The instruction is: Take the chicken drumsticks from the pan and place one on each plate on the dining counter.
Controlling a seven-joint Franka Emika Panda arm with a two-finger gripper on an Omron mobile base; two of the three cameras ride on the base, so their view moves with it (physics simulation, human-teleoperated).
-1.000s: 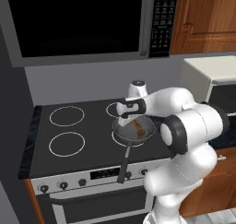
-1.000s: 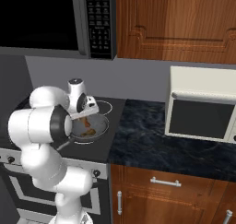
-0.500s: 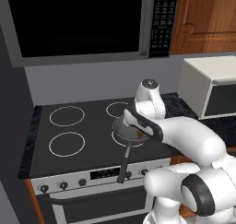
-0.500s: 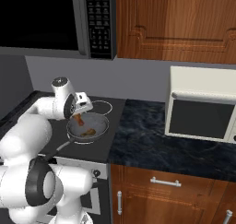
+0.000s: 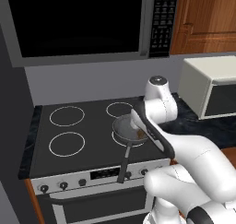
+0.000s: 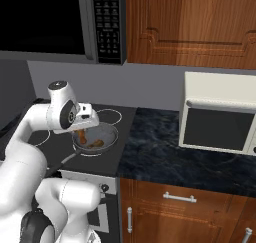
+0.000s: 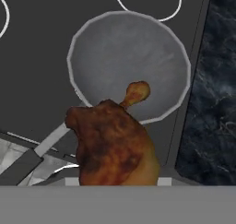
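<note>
Looking from the left base view, we see our arm bent over the stove [image 5: 87,131], the hand low above the pan [image 5: 130,130] that sits on the front right burner with its long dark handle [image 5: 125,163] pointing toward the oven front. A patch of orange-brown shows at the pan's right side just under the wrist, a drumstick [image 5: 141,134], but from here we cannot tell whether it lies in the pan or hangs from the hand. From the right base view, the gripper [image 6: 82,134] points down over the pan's near-left part, and an orange-brown drumstick hangs from it with its lower end just above the pan floor; a second brownish piece [image 6: 96,143] seems to lie in the pan beside it, though it is too small for us to be sure. From the hand view, the drumstick sits right at the jaws, thick meaty end close to the camera and broad browned end [image 7: 137,93] pointing away over the pan, so its long axis runs roughly along the gripper's own line of sight. The jaws stand partly closed on the meaty end. We judge it is lifted clear of the pan, which lies straight ahead beneath it, with the black marbled counter [image 7: 216,80] off to the right of the stove.
</note>
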